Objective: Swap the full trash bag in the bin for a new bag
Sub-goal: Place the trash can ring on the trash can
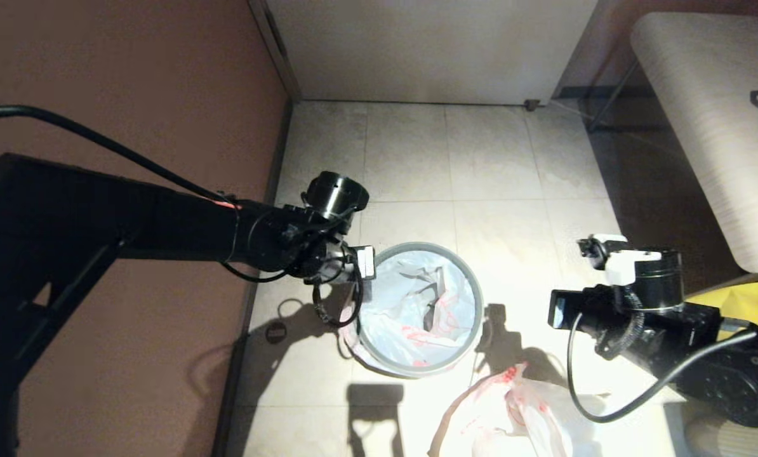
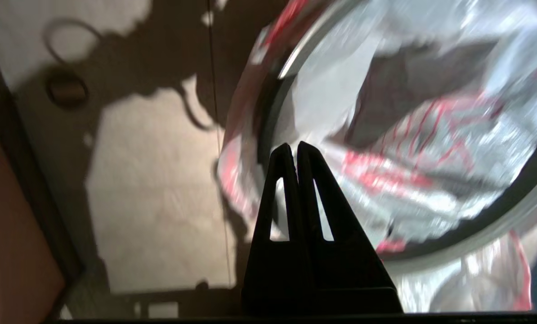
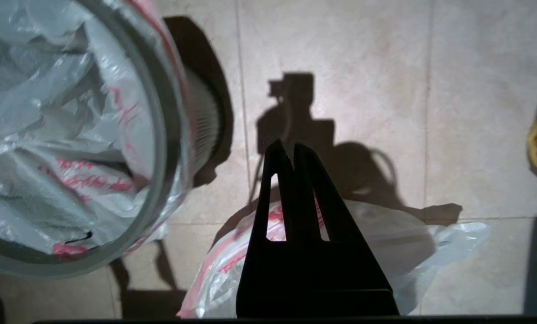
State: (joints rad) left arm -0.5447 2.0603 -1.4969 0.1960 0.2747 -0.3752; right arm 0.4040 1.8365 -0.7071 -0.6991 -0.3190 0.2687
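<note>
On the tiled floor (image 1: 493, 165) stands the bin (image 1: 477, 330), lined with a white red-printed bag (image 1: 411, 304) whose folds hide the pail's inside. Just over its rim nearest the brown wall, the left gripper (image 2: 294, 146) hovers with fingers pressed together, pinching nothing. Well apart, the right gripper (image 3: 288, 147) is likewise closed and empty above another bag (image 1: 512, 412), cut off by the head view's lower edge.

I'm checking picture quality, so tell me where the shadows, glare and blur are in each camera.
Head view: hard light from above, glare on the floor around the bin, sharp arm shadows. Left wrist view: motion blur on the bag in the bin, shut left gripper silhouetted. Right wrist view: sharp, right gripper silhouetted, its shadow falling on the floor beside the bin.
</note>
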